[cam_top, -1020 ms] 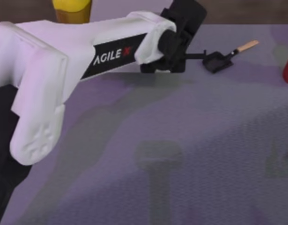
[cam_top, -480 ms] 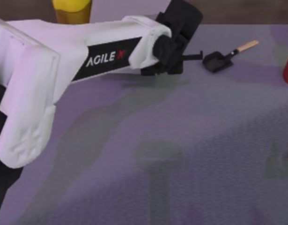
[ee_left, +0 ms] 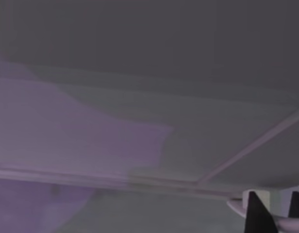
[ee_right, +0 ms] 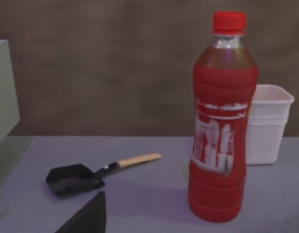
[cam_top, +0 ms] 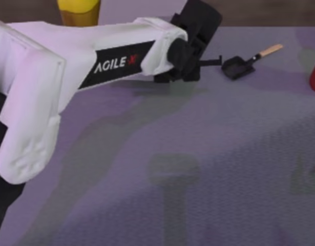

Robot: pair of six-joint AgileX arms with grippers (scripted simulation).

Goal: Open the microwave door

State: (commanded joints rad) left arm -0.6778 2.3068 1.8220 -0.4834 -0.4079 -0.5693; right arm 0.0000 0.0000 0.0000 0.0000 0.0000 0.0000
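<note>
1. Our left arm (cam_top: pixel 70 61) is the largest thing in the top view, reaching from the left across the far half of the purple worktop (cam_top: pixel 224 154); its white link reads "AGILE X".
2. The microwave (ee_right: pixel 3 92) appears from above as a pale lavender block at the top edge and a faint translucent patch under the arm's dark wrist; the right wrist view shows a pale grey-green corner of it at the worktop's far left.
3. The microwave door (ee_left: pixel 139 111) fills the left wrist view at close range: a grey translucent panel with a thin pale frame line.
4. Our left pincer (ee_left: pixel 275 218) sits at that door's edge, its two dark fingertips slightly apart around a pale lip; we cannot tell whether they grip it.
5. Only the right wrist view shows the red bottle (ee_right: pixel 222 126) whole, with an unreadable white label, a white cup (ee_right: pixel 268 124) behind it.
6. A small black shovel (cam_top: pixel 242 65) lies just right of the left wrist, the near worktop open.
7. Our right pincer (ee_right: pixel 86 218) shows one dark tip; its opening is unclear.
</note>
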